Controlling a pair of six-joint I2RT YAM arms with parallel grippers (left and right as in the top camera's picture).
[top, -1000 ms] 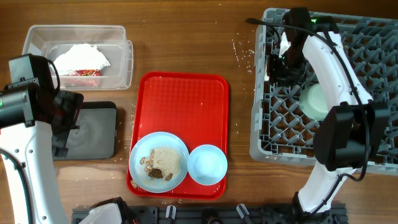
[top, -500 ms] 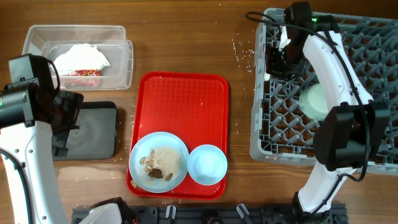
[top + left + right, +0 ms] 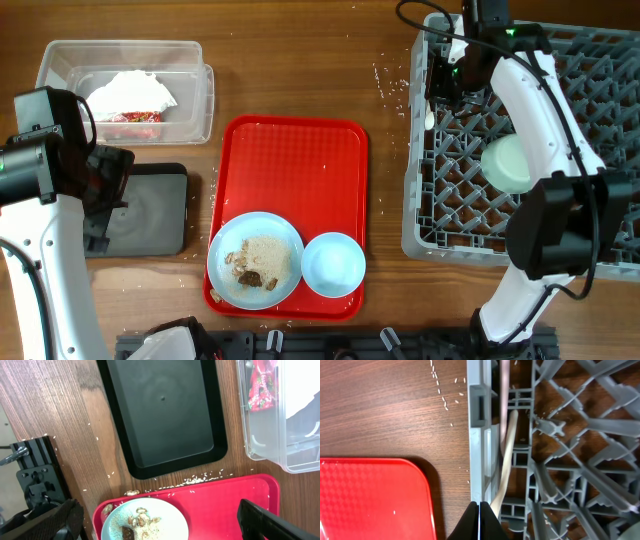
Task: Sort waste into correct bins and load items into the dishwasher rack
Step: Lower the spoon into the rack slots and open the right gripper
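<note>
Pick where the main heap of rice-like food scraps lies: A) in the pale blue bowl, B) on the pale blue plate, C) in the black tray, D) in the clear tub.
B: the food scraps sit heaped on the pale blue plate, which rests on the red tray.

No text, label, brand or number can be read in any view; the red-and-white wrappers (image 3: 260,389) in the clear tub (image 3: 280,462), upper right of the left wrist view, show print too blurred to read.
</note>
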